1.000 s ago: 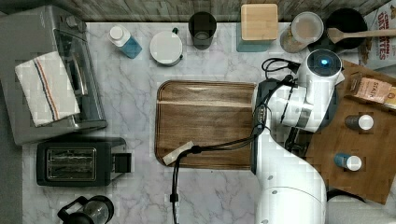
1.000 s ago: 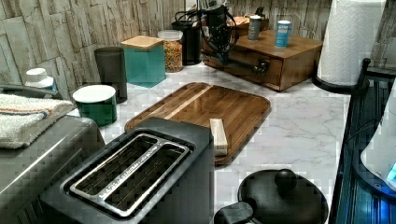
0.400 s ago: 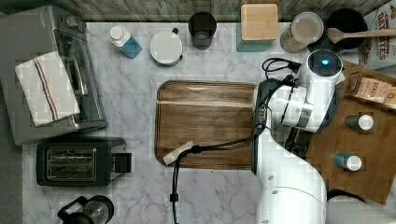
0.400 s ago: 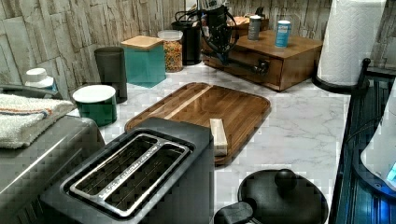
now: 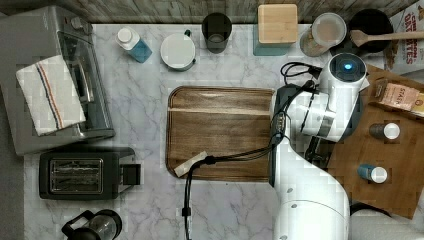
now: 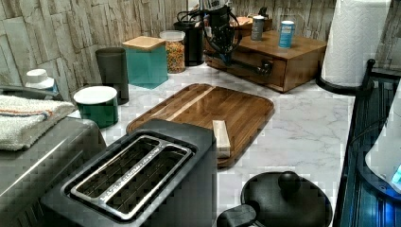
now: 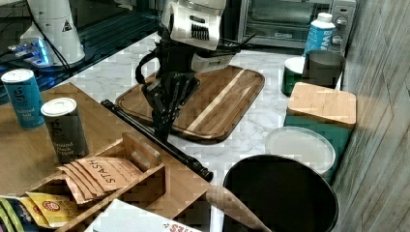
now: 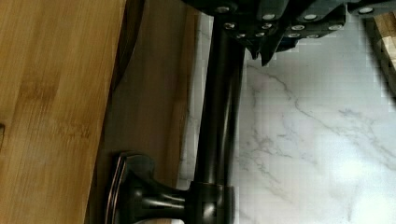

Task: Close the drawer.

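Note:
The drawer [image 6: 248, 59] sits in the front of a low wooden box [image 6: 302, 52] at the far end of the counter in the left view. Its front looks about level with the box face. A long dark bar handle [image 8: 218, 116] runs across the drawer front [image 8: 149, 93]. In the right view my gripper [image 7: 162, 126] points down onto that handle bar [image 7: 140, 126]. In the wrist view the dark fingertips [image 8: 259, 49] are together, touching the handle on its counter side. In the top view the arm [image 5: 330, 110] covers the drawer.
A dark wooden tray [image 5: 220, 132] with rounded corners lies on the marble beside the box, a cable [image 5: 220, 160] trailing over it. Two spice tins [image 7: 63, 128] and tea packets [image 7: 101, 176] stand on the box. Canisters [image 5: 277, 22], a cup, toaster [image 5: 75, 175] and toaster oven line the counter.

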Robot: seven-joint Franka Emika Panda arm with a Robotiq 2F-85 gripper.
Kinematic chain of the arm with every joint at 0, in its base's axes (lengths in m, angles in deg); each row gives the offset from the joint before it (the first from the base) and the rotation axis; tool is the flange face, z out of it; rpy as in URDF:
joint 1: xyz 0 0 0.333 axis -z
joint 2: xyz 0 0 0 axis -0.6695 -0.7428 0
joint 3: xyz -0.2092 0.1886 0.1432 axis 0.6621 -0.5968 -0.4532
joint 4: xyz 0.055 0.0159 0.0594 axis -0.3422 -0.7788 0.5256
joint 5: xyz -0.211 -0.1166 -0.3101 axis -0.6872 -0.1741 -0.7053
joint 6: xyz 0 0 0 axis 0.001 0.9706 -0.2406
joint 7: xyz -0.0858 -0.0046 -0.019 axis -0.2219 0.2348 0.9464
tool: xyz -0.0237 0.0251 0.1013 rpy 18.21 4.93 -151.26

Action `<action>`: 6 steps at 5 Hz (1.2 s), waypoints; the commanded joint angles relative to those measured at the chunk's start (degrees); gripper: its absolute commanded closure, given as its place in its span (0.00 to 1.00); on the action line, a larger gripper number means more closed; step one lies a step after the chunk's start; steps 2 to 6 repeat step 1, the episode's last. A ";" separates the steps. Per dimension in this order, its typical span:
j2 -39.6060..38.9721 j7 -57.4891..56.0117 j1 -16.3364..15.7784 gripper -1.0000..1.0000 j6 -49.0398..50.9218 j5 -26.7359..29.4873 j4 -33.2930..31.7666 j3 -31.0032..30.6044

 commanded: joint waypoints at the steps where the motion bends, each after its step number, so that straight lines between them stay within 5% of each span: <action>1: 1.89 -1.44 9.40 1.00 -0.68 -2.20 8.00 9.43; 6: 1.89 -1.44 9.40 1.00 -0.68 -2.20 8.00 9.43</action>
